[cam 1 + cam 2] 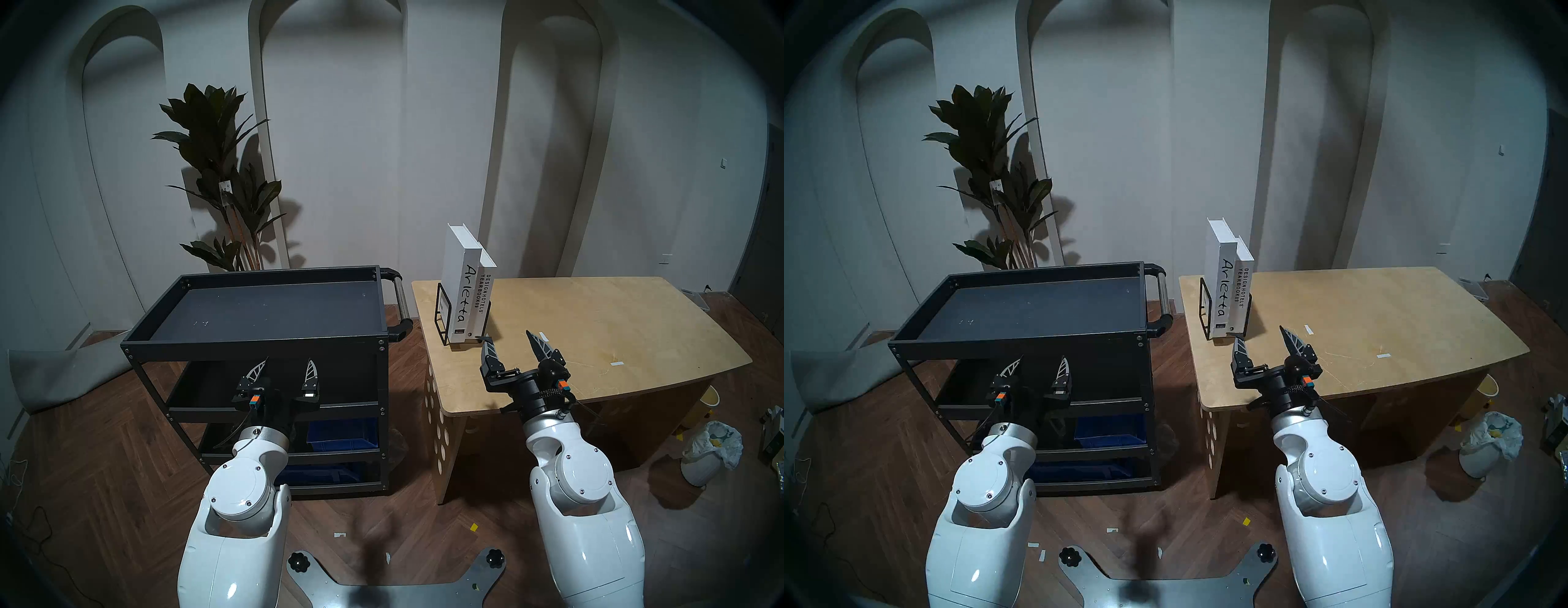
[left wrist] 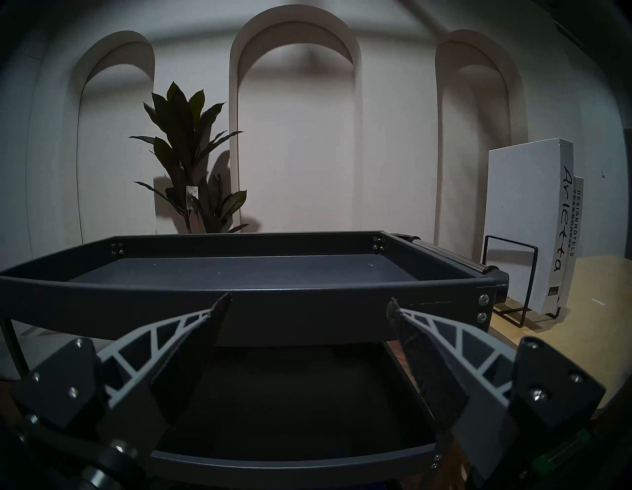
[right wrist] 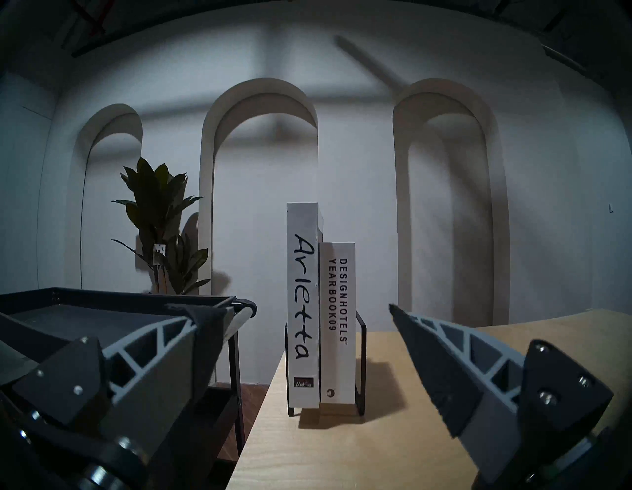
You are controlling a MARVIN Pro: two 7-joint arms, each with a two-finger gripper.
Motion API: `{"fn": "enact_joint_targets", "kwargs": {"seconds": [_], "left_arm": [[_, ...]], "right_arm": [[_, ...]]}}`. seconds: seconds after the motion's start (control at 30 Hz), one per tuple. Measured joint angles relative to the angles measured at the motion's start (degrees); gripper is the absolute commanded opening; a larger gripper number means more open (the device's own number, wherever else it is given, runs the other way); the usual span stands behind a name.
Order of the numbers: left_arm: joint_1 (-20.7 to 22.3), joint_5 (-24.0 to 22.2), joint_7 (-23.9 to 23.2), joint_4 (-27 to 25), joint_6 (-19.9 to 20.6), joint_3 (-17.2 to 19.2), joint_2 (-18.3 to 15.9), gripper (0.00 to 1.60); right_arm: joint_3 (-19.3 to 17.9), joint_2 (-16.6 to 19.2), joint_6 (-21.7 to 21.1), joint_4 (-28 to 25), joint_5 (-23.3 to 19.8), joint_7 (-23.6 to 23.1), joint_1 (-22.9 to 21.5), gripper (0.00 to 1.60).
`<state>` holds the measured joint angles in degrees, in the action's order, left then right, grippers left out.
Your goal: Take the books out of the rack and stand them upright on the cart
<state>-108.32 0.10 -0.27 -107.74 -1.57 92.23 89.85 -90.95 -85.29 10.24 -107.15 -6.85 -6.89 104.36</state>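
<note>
While both books stay in the rack [image 1: 443, 316], we hold our right gripper [image 1: 508, 338] just in front of it over the wooden table [image 1: 615, 339], fingers spread wide and gripping nothing. We see the tall book [image 3: 302, 301] marked "Arletta" standing upright in the rack, with the shorter yearbook [image 3: 338, 321] pressed against its right side, both far taller than the wire frame. Left of the rack stands the cart [image 1: 254, 346], its top tray bare. We keep our left gripper [image 1: 289, 363] well left of the rack, in front of the cart's middle shelf, fingers wide apart and likewise carrying nothing. Behind the cart grows a leafy plant [image 1: 220, 170].
</note>
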Motion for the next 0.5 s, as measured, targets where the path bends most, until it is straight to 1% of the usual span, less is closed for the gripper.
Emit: {"fn": "enact_joint_targets", "kwargs": {"seconds": [0.17, 0.23, 0.33, 0.5], "left_arm": [[0.23, 0.79, 1.03, -0.31, -0.02, -0.45, 0.28, 1.6], [0.26, 0.88, 1.19, -0.33, -0.01, -0.45, 0.32, 1.6], [0.42, 1.23, 1.94, -0.34, 0.06, -0.33, 0.48, 1.6], [0.63, 1.42, 2.79, -0.25, 0.12, 0.11, 0.72, 1.6]], "right_arm": [[0.72, -0.19, -0.13, 0.92, 0.03, 0.15, -2.87, 1.6], [0.81, -0.23, -0.16, 1.1, 0.08, 0.26, -3.28, 1.6], [1.16, -0.49, -0.54, 2.0, 0.59, 1.22, -5.22, 1.6], [1.72, -1.22, -3.44, 2.88, 2.11, 3.74, -7.95, 1.6]]}}
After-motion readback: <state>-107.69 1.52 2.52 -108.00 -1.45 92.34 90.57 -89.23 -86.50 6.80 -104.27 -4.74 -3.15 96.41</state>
